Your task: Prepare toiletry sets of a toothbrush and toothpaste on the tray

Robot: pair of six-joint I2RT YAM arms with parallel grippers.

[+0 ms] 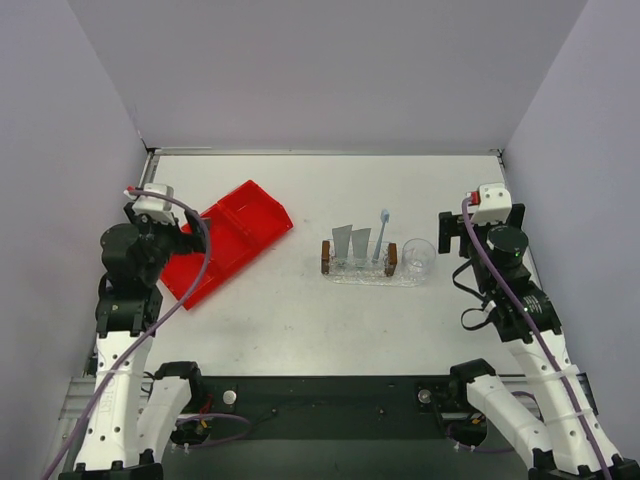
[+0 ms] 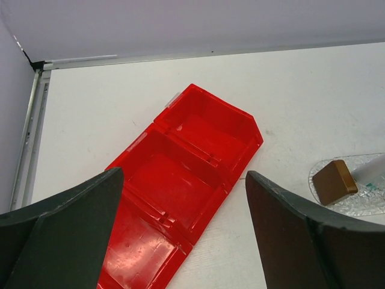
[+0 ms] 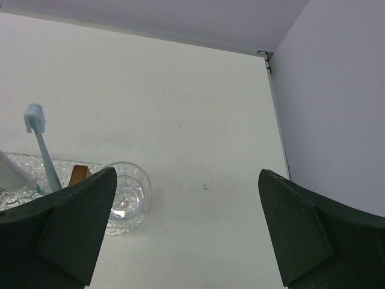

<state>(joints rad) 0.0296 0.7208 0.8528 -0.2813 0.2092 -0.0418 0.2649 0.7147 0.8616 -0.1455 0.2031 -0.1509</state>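
A pale blue toothbrush [image 1: 381, 235] [image 3: 42, 150] stands head up in a small clear rack with brown ends [image 1: 360, 262]. Beside it in the rack stand two silvery toothpaste tubes [image 1: 342, 243] [image 1: 361, 243]. The rack rests on the clear textured tray [image 1: 372, 279] [image 2: 361, 208] at mid table. My left gripper [image 1: 190, 232] [image 2: 183, 174] hangs open above the red bin, well left of the rack, with nothing between its fingers. To the right of the tray, my right gripper [image 1: 447, 232] [image 3: 187, 173] is open and holds nothing, over bare table.
A red compartmented bin [image 1: 235, 240] [image 2: 180, 180] lies slanted at the left, its compartments showing nothing inside. A clear cup [image 1: 419, 257] [image 3: 126, 195] stands at the tray's right end. Walls close the table on the left, back and right.
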